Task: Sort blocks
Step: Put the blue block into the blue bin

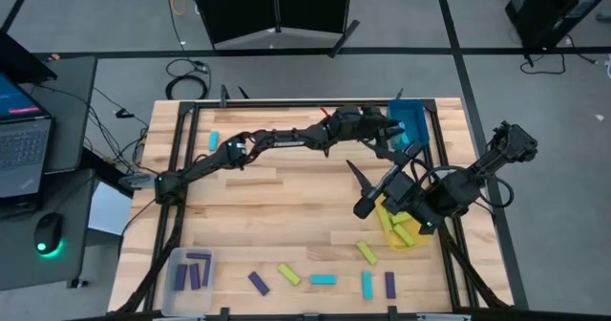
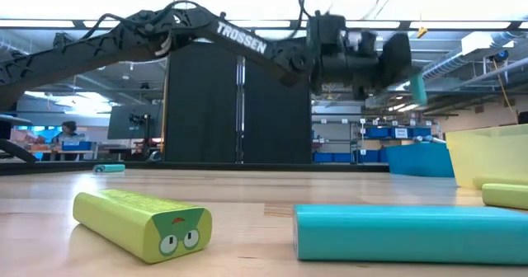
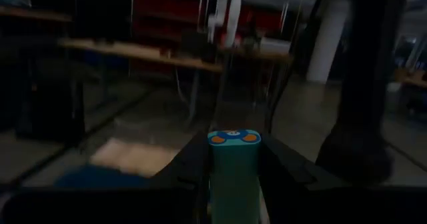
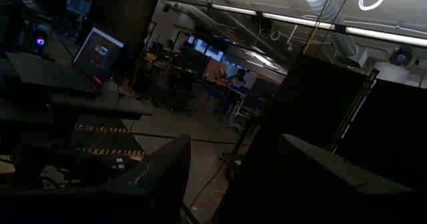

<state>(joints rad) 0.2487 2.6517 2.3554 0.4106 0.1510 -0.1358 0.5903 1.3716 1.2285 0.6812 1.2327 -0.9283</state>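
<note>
Left gripper (image 1: 393,130) outstretched over blue tray (image 1: 416,122)

**Wooden table and its load**

Pale plank table (image 1: 286,202) inside a dark frame. Blue tray (image 1: 412,122) at the far right corner, yellow tray (image 1: 396,221) at the right edge with yellow-green blocks in and beside it, clear tray (image 1: 191,268) near the front left holding purple blocks. Lone cyan block (image 1: 214,139) far left. Along the front: purple block (image 1: 258,283), yellow-green block (image 1: 289,274), cyan block (image 1: 323,279).
</note>
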